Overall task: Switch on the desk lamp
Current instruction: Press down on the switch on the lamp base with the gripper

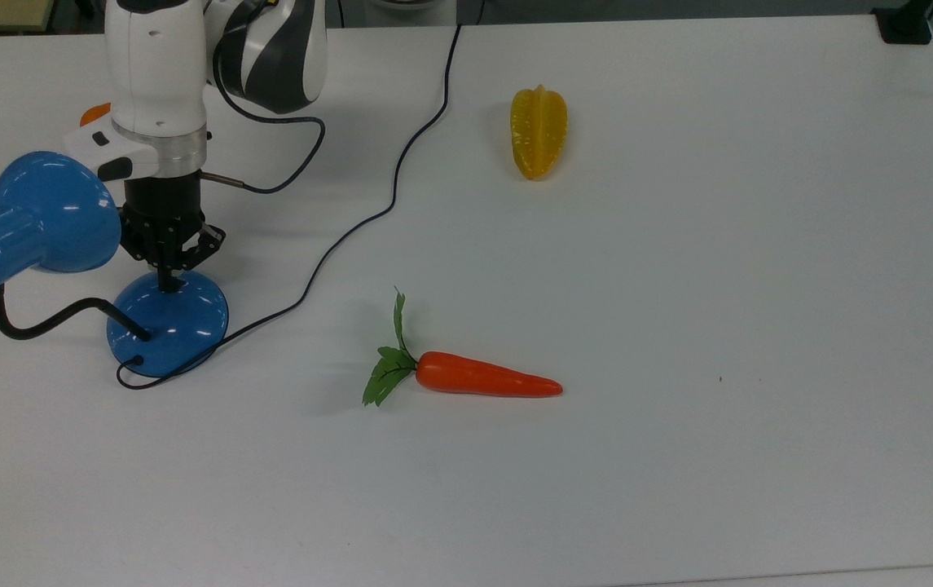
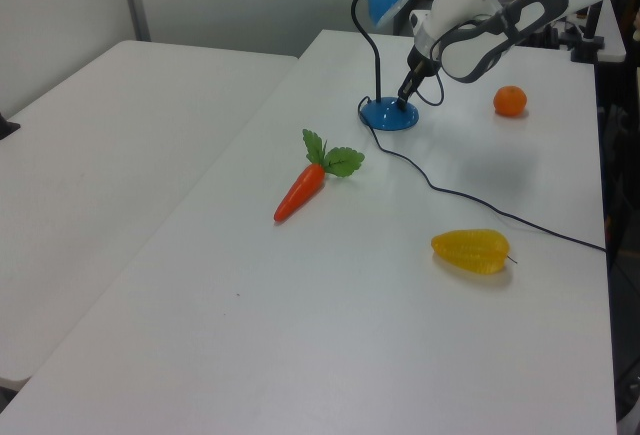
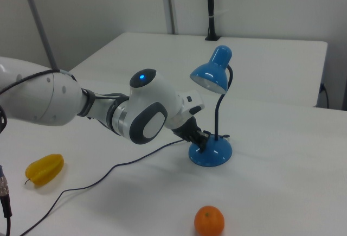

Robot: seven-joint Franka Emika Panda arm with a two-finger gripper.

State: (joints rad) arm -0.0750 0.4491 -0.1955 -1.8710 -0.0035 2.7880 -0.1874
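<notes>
1. Four items lie on the white table (image 1: 719,244). Starting from the top view's left: the desk lamp (image 1: 34,220) stands at the left edge, its blue shade tipped towards the top view's left and its bent black neck curving down into the round base (image 1: 169,326).
2. The gripper (image 1: 166,281) stands directly over the far part of the base, pointing down; its jaws are clenched together into one narrow tip, holding nothing, and that tip meets the dome where a small dark switch would sit. The right view shows the tip (image 3: 203,142) at the base's upper surface.
3. The shade shows no glow in the right view, so the lamp is judged not yet lit; the step in hand appears to be the press on the switch.
4. Risk: the dome is glossy and curved, so an off-centre push may slide off the switch or shove the light base across the table.
5. Risk: the wrist is near the shade, and a sideways drift could knock it and tip the lamp.
6. The cord (image 1: 385,204) trails from the base towards the table's far edge; dragging the base could tug it.
7. Further right lie a carrot (image 1: 482,377) and a yellow starfruit (image 1: 538,130), well apart from the lamp. An orange (image 3: 209,221) sits near the base in the right view.
</notes>
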